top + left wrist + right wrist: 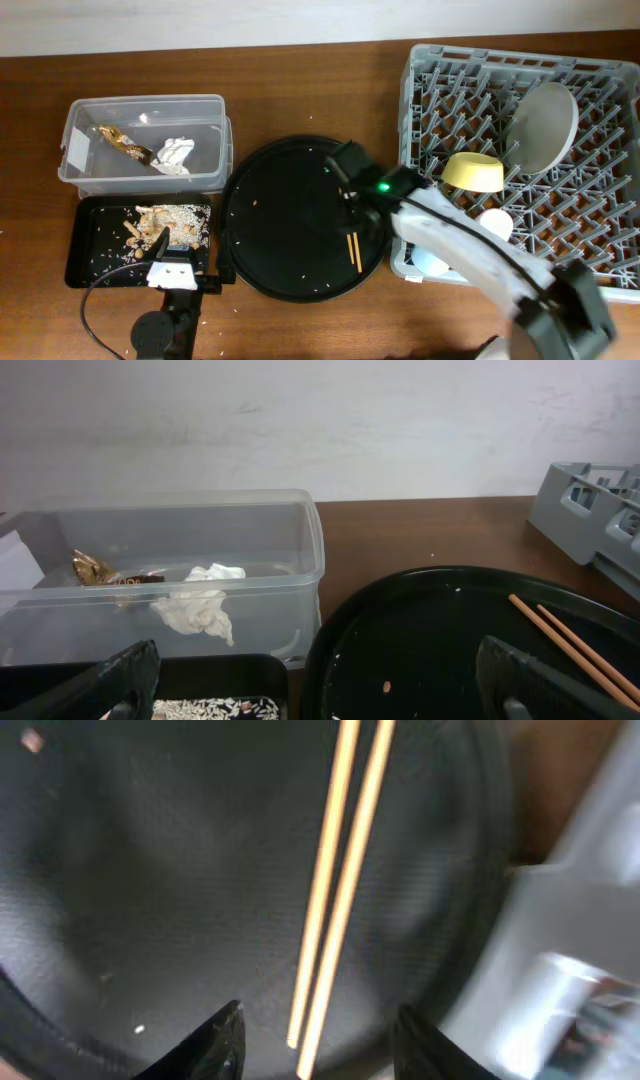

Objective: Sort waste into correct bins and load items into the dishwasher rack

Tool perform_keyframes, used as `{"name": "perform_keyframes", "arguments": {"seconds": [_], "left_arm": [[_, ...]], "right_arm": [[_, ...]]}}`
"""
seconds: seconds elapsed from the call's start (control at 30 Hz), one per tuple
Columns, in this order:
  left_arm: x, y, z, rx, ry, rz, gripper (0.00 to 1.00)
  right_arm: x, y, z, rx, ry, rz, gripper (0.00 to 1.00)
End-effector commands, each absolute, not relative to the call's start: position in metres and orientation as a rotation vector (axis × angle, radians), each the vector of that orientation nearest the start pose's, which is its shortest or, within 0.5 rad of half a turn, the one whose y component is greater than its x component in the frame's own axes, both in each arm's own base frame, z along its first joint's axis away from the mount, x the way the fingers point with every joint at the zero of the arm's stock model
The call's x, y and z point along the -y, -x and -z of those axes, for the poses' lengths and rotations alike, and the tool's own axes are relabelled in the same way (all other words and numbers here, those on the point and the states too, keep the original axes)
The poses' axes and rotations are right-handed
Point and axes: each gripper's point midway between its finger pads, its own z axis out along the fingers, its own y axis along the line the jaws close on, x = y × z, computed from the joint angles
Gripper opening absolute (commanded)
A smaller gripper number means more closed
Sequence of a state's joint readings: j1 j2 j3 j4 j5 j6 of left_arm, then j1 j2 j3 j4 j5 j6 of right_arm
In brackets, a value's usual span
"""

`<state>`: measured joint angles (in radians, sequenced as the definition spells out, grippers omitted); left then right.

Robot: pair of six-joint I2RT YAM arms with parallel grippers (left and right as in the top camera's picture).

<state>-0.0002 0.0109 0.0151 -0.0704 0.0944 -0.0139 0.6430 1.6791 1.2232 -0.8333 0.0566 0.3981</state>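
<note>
Two wooden chopsticks [352, 248] lie on the big round black tray [280, 215]. My right gripper [350, 205] hovers over them, open; in the right wrist view the chopsticks [338, 880] run between its fingers [315, 1040]. My left gripper [185, 275] is open and empty at the black tray's [90, 250] near edge. That tray holds food scraps [160, 225]. The clear tub [90, 120] holds the gold wrapper [95, 568] and white tissue [200, 608]. The rack [600, 230] holds the plate [542, 125], yellow bowl [473, 172] and two cups [495, 222], [430, 262].
Crumbs dot the round tray [450, 630] and the table by the black tray. The rack's corner [590, 510] rises at the right of the left wrist view. The right arm [470, 250] reaches across the rack's front edge.
</note>
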Motion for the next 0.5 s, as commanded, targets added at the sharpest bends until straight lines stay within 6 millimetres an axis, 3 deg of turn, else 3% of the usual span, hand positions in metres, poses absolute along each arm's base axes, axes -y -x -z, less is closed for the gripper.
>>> {"name": "perform_keyframes", "arguments": {"seconds": [0.0,0.3,0.33,0.4,0.47], "left_arm": [[0.017,-0.245,-0.159,-1.636,-0.079,0.076,0.99],[0.017,-0.245,-0.159,-1.636,-0.078,0.077,0.99],[0.017,-0.245,-0.159,-1.636,-0.078,0.077,0.99],[0.017,-0.245,-0.159,-1.636,-0.078,0.077,1.00],[0.017,-0.245,-0.159,-1.636,-0.078,0.077,0.99]], "right_arm": [[-0.214,-0.302,-0.045,-2.917,0.300,-0.112,0.44],[-0.220,-0.303,-0.005,-2.980,0.313,-0.102,0.30],[-0.219,-0.301,0.005,-2.998,0.314,-0.083,0.27],[-0.219,-0.300,0.013,-3.018,0.312,-0.082,0.09],[-0.221,-0.302,-0.001,-2.991,0.310,-0.104,0.04]]}}
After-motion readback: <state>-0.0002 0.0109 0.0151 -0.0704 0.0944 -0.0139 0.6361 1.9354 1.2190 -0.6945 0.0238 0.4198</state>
